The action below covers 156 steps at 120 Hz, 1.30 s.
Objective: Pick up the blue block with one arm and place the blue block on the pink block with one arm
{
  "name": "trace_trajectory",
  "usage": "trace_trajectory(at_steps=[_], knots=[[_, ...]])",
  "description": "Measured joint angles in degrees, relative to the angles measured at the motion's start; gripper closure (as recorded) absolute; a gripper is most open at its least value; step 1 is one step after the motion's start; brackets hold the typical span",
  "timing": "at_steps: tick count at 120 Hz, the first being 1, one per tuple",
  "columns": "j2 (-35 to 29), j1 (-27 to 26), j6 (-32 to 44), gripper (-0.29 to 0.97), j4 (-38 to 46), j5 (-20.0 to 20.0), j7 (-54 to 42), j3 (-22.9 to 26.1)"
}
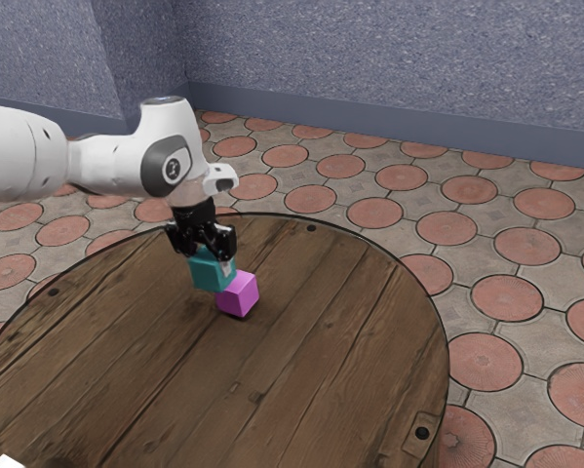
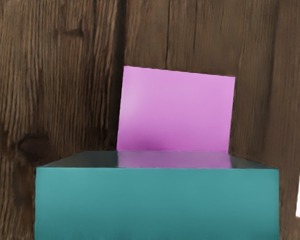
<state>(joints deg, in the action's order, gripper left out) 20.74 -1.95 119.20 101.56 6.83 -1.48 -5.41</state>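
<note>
My black gripper [image 1: 207, 253] is shut on the blue block [image 1: 210, 273], a teal-blue cube held tilted a little above the round wooden table [image 1: 301, 370]. The pink block [image 1: 239, 293] rests on the table just to the exterior view's right of the held cube, and the two look close or touching at their near edges. In the wrist view the blue block [image 2: 157, 200] sits large under my hand, and the pink block [image 2: 176, 111] lies on the wood beyond it, its near edge hidden by the blue one.
The table's rim curves round at the exterior view's right, with a tiled floor [image 1: 486, 234] and a grey wall [image 1: 389, 49] beyond. A small white thing [image 1: 4, 460] shows at the table's near left corner.
</note>
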Motion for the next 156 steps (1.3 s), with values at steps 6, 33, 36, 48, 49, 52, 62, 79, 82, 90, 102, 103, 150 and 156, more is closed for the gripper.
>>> trace_trajectory(at_steps=[6,33,36,48,49,52,62,79,82,90,102,103,150,156], knots=[[1.74,0.02,-1.78,0.37,-2.77,-0.35,0.03,0.05],[6.93,0.03,-6.17,0.34,-11.71,-1.66,-0.52,0.96],[7.57,0.2,-6.45,0.33,-12.43,-1.84,-0.65,1.12],[8.64,0.73,-7.26,0.32,-13.63,-2.26,-1.18,1.34],[8.67,0.74,-7.31,0.32,-13.7,-2.28,-1.22,1.34],[8.84,0.77,-7.44,0.32,-14.14,-2.33,-1.33,1.39],[10.46,0.8,-7.79,0.33,-17.04,-2.47,-1.68,2.11],[11.76,1.23,-8.15,0.33,-18.49,-2.53,-2.17,2.45],[11.7,1.3,-8.2,0.33,-18.15,-2.53,-2.24,2.44],[11.61,1.56,-8.32,0.34,-17.39,-2.5,-2.41,2.43],[11.8,1.6,-8.39,0.34,-17.49,-2.52,-2.63,2.56],[11.81,1.6,-8.4,0.34,-17.51,-2.52,-2.65,2.57],[7.71,1.28,-9.03,0.09,-16.37,-2.27,-3.52,2.59],[3.51,1.57,-9.55,0.08,-15.24,-2.27,-3.6,2.35]])
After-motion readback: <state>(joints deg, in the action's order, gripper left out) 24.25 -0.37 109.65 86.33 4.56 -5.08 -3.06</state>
